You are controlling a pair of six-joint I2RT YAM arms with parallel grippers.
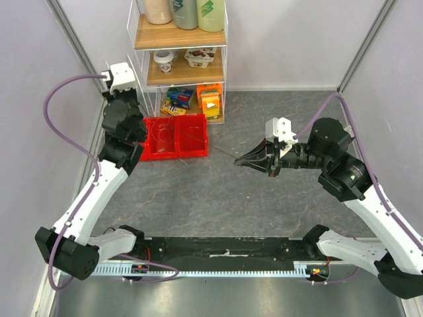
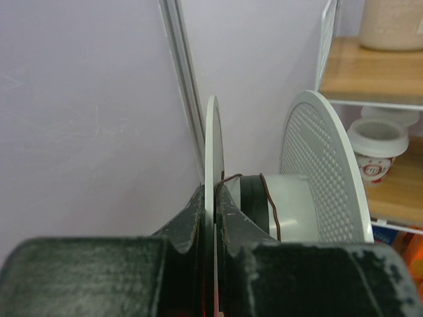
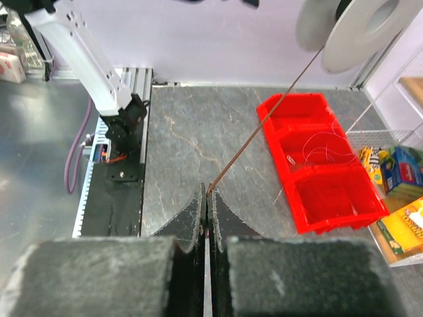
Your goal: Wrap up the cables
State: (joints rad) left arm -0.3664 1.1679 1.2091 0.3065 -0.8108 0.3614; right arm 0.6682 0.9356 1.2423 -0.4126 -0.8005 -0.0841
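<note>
Nearest me, the black base plate (image 1: pixel 218 246) between the two arm mounts, flat and matte. Above the grey, marble-veined table (image 3: pixel 185 132) the right gripper (image 3: pixel 207 191) points toward the left wall, its dark, rough-faced jaws pressed together on the cable (image 3: pixel 264 122). The cable is hair-fine, brownish, and runs from the pinch in one straight taut line up and away to the spool (image 3: pixel 363 33). The spool is raised at the far left by the left gripper (image 2: pixel 213 191), whose jaws clamp the edge of the thin, smooth white flange (image 2: pixel 213 145). The other flange (image 2: pixel 317 165) is dimpled all over. Between them sits a pale round hub (image 2: pixel 291 205), and only a turn or so of cable crosses it, slightly slack and wavy. My read: winding is at an early stage. To do it well, the line should stay taut but gently so, since wire this fine could snap or slip from the pinch. Each turn should land on the hub between the flanges, and the pinching hand should circle wide of the clamping fingers. Below the spool is a glossy red plastic bin (image 3: pixel 291 119) with compartments, and thin loose wire curls lie in it. Farthest off is a white wire-frame shelf (image 1: pixel 185 39) with wooden boards, holding cups, bottles and packets.
</note>
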